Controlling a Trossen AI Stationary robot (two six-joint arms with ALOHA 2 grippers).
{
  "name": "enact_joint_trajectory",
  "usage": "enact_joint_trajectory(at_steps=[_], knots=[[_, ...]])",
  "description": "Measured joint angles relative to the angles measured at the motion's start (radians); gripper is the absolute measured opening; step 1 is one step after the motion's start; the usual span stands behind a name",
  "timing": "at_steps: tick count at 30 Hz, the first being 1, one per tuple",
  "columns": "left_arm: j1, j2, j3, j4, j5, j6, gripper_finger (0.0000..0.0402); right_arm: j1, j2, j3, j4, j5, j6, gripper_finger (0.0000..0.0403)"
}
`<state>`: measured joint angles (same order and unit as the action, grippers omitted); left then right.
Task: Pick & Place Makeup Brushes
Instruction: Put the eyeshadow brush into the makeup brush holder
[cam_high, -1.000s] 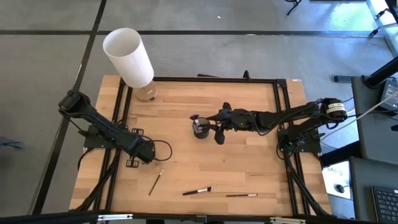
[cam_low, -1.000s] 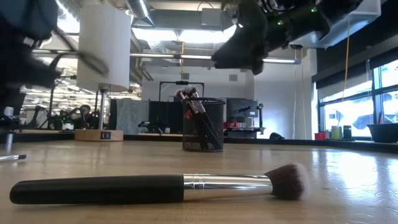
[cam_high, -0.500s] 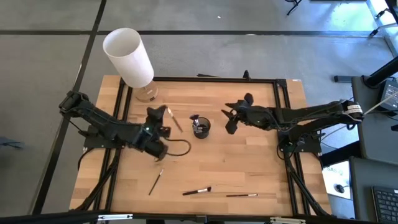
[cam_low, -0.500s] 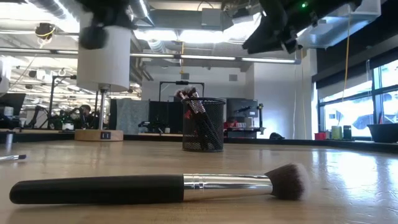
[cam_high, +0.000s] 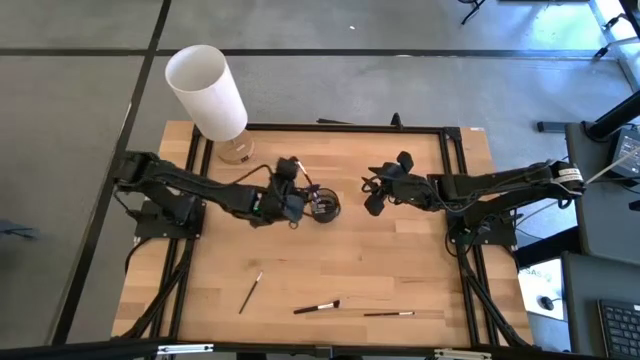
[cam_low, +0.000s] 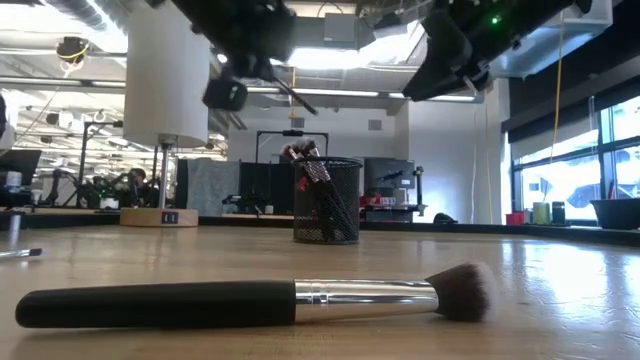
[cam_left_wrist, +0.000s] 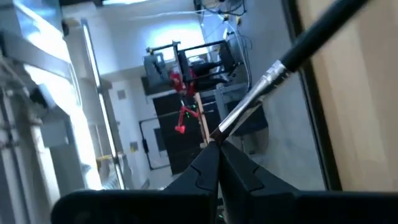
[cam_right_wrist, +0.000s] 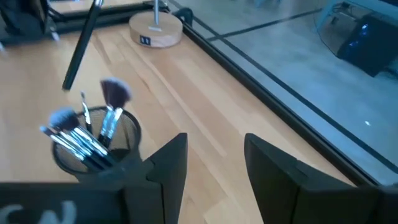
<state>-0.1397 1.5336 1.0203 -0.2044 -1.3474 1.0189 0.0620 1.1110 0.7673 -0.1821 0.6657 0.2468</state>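
A black mesh cup (cam_high: 323, 206) stands mid-table with several makeup brushes (cam_right_wrist: 87, 137) upright in it, bristles up. My left gripper (cam_high: 298, 196) hovers just left of the cup, shut on one more brush (cam_left_wrist: 277, 65), whose dark handle (cam_right_wrist: 81, 43) slants down over the cup's rim. My right gripper (cam_high: 372, 195) is open, in the air to the right of the cup, with nothing between its fingers (cam_right_wrist: 174, 162). Three brushes (cam_high: 316, 307) lie flat on the wood near the front edge; the low view shows one (cam_low: 250, 300) up close. My left gripper pinches the brush between its two fingertips (cam_left_wrist: 208, 158) at the narrow end of the silver ferrule (cam_left_wrist: 239, 112); the bristles do not show. The fingers come nearly level from the table's left. The brush is lifted clear, its dark handle slanting away from the fingers toward the cup.
A white lamp (cam_high: 207, 92) on a round wooden base (cam_high: 237, 150) stands at the far left corner. A black frame (cam_high: 345, 128) runs around the tabletop. Bare wood lies between the cup and the brushes at the front edge.
My left gripper has risen from the near-left part of the table and gone right toward the cup, tipping from pointing down to nearly level, staying shut on the brush it carries. My right gripper has drawn back from over the cup toward the right edge, then kept still.
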Motion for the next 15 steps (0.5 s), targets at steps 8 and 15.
enact_joint_trajectory(at_steps=[8,15], knots=[[0.005,0.16,0.0,0.167,0.017,0.129,0.0002,0.0,0.0,0.0,-0.09,0.016,0.054,0.0158],[0.004,0.237,0.0,0.176,0.039,0.13,0.0014,0.002,0.0,0.0,-0.108,0.016,0.076,0.0158]])
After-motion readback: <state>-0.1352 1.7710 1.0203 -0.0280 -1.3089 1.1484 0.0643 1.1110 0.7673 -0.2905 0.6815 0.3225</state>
